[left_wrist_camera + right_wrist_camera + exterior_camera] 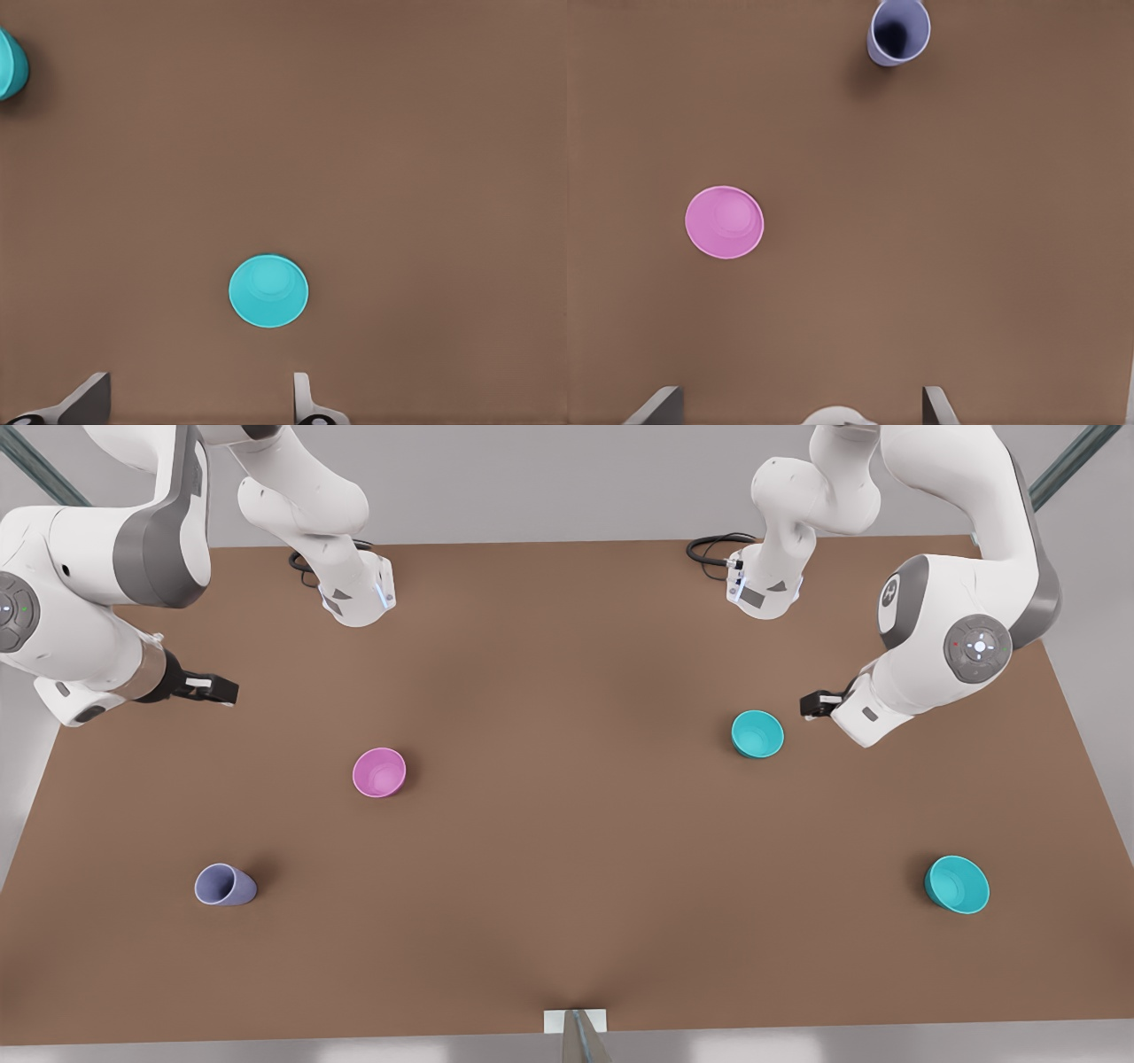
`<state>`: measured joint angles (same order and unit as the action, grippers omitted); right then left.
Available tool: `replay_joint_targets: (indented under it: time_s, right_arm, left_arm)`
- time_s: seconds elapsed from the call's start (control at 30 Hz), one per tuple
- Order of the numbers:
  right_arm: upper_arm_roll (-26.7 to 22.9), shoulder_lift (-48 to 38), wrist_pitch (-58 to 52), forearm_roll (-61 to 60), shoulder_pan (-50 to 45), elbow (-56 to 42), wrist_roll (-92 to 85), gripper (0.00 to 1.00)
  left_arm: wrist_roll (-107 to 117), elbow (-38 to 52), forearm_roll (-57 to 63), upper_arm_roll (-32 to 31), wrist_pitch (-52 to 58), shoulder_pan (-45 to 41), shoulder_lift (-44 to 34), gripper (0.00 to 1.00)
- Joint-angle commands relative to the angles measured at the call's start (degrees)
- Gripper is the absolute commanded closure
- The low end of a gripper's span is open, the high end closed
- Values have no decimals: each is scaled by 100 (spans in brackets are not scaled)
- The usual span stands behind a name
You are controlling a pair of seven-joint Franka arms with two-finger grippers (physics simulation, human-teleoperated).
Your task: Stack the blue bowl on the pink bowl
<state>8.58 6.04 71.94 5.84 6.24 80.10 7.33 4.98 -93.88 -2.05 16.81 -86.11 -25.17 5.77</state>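
— Hanging where, the left pincer [815,703]?
— Spread wide and holding nothing, above the worktop [567,850], just beside the blue bowl [757,733], which stands upright.
— And the right pincer [217,688]?
— Likewise spread and unladen; the pink bowl [379,771] stands near it, the lavender cup [225,885] farther off. A wider teal bowl [957,884] sits well apart from both.

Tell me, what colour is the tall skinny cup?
Lavender-blue. The cup shows best in the right wrist view.
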Motion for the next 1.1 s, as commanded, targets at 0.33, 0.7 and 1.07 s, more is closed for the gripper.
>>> replay_joint_targets:
  time_s: [0.33, 0.7, 1.07]
  right_arm:
    - [152, 1523, 3800, -760, -299, 1842, 313, 0]
    - [188, 1339, 5401, -1261, -255, 3547, 120, 0]
    - [64, 1461, 6886, -1278, -149, 4646, -417, 0]
  left_arm:
    - [38, 10, -6, 6, 112, 12, -6, 0]
    - [21, 213, -15, 94, 455, 30, 170, 0]
    - [-32, 318, -24, 173, 639, 38, 241, 0]
